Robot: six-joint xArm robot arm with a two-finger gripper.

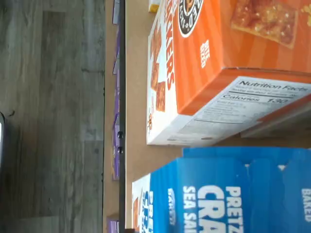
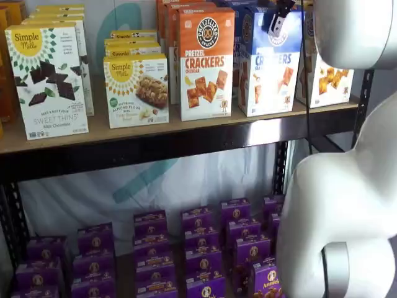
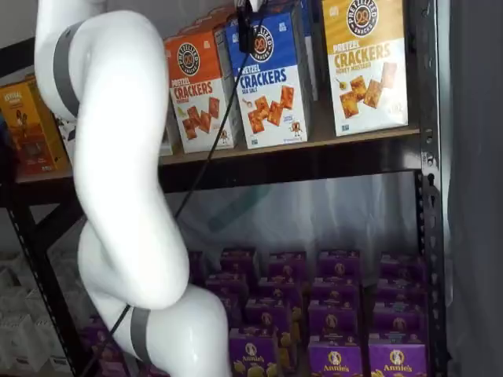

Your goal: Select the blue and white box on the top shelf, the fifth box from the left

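The blue and white box (image 2: 268,65) stands upright on the top shelf (image 2: 186,139), between an orange-topped Pretzel Crackers carton (image 2: 206,62) and a yellow-topped carton (image 2: 325,74). It also shows in a shelf view (image 3: 271,86) and, turned on its side, in the wrist view (image 1: 218,194). My gripper (image 2: 276,20) hangs from the view's top edge, in front of the blue box's upper part. In a shelf view (image 3: 246,31) only a dark finger and its cable show. No gap between the fingers shows, so I cannot tell if it is open.
Simple Mills boxes (image 2: 136,87) stand further left on the top shelf. Several purple Annie's boxes (image 2: 198,248) fill the lower shelf. My white arm (image 3: 126,173) stands between the cameras and the shelves. A black upright (image 3: 428,196) borders the right side. The wrist view shows grey wood floor (image 1: 48,121).
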